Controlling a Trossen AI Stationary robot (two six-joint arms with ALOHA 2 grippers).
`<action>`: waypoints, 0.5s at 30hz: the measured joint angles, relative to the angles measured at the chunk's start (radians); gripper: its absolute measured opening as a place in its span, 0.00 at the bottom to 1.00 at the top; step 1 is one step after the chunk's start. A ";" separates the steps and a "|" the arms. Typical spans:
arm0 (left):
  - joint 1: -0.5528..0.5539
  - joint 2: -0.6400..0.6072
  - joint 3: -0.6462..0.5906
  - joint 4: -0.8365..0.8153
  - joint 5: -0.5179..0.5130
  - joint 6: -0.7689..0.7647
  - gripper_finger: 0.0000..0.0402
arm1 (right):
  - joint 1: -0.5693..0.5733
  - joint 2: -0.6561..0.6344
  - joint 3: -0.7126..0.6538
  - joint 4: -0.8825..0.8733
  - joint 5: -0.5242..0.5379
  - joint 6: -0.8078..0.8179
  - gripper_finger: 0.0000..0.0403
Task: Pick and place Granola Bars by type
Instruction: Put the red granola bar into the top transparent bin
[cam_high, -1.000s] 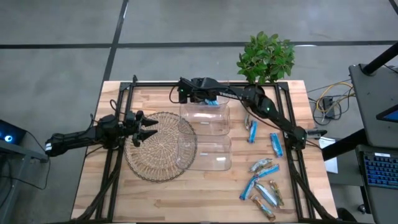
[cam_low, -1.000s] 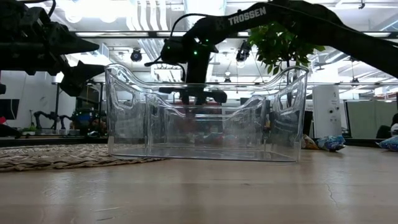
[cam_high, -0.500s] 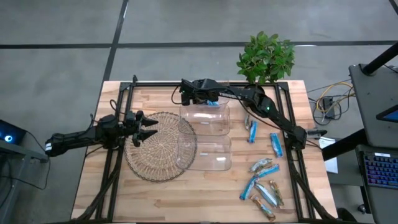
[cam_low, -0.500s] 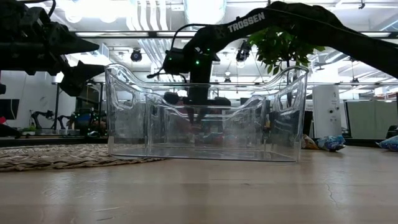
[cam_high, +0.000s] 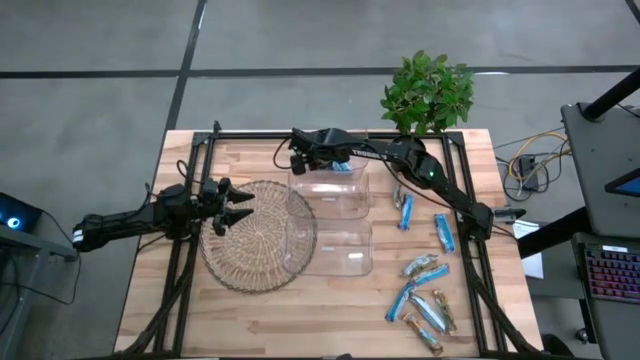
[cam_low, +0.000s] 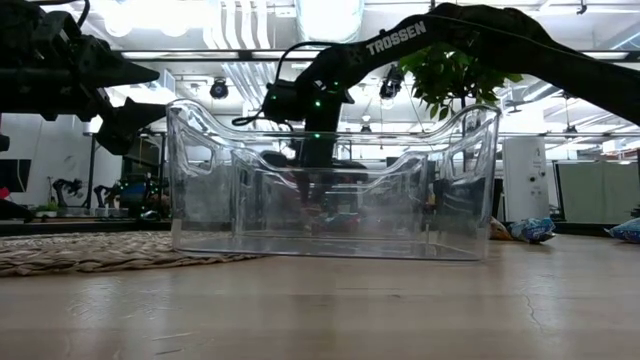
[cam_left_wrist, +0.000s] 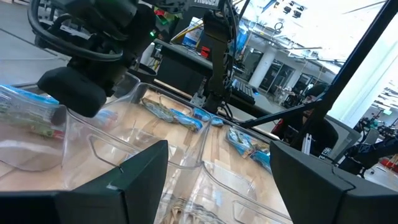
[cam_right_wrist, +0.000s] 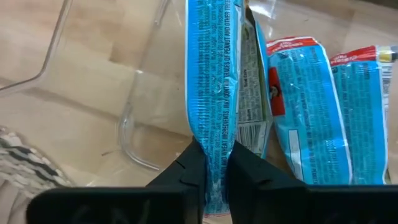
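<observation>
Two blue bars (cam_right_wrist: 311, 112) already lay in the far clear bin (cam_high: 345, 195), and my right gripper (cam_right_wrist: 214, 165), which a second earlier sat higher above that bin, had dipped toward its floor with fingers just starting to slacken yet still pinching a third blue bar (cam_right_wrist: 211, 81). I judged the drop imminent. Bin walls crowded close around the wrist, so straight up looked like my clear exit. Left gripper (cam_high: 232, 205) waited, fingers spread, over the woven mat (cam_high: 255, 240). Loose bars (cam_high: 425, 290) remained at the table's right.

Grey concrete floor (cam_high: 300, 40), bright ceiling lights (cam_low: 330, 15), leafy plant (cam_high: 428, 92).
</observation>
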 joint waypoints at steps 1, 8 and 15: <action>0.000 0.000 0.000 0.000 0.000 0.000 0.65 | 0.000 0.000 0.000 0.000 -0.003 0.000 0.10; 0.000 0.000 0.000 0.000 0.000 0.000 0.65 | -0.005 0.000 0.005 0.000 -0.007 -0.012 0.24; 0.000 0.000 0.000 0.000 0.000 0.000 0.65 | -0.016 0.000 0.038 0.000 -0.008 -0.085 0.36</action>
